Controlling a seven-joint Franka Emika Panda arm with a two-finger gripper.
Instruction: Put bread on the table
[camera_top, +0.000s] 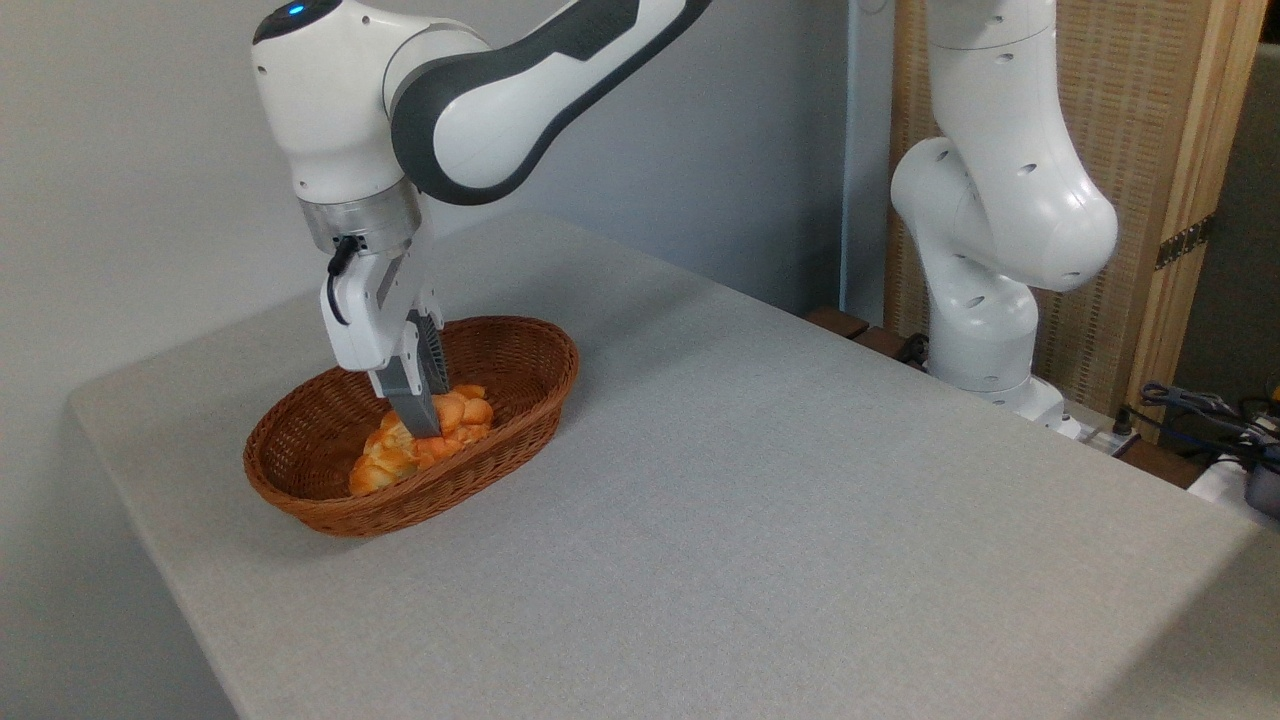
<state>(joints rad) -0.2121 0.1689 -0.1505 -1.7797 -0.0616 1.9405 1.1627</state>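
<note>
From the fixed camera we see the gripper reaching down into the brown wicker basket, which sits on the left part of the light grey table. The bread, a deep orange-brown knotted bun, lies inside the basket, touching a paler golden braided roll just to its left. The grey fingers press down at the seam between the two (both fingers show, with a gap between them), but we cannot tell whether the jaws are clamped on anything. The arm's white base stands beyond the table's right edge.
</note>
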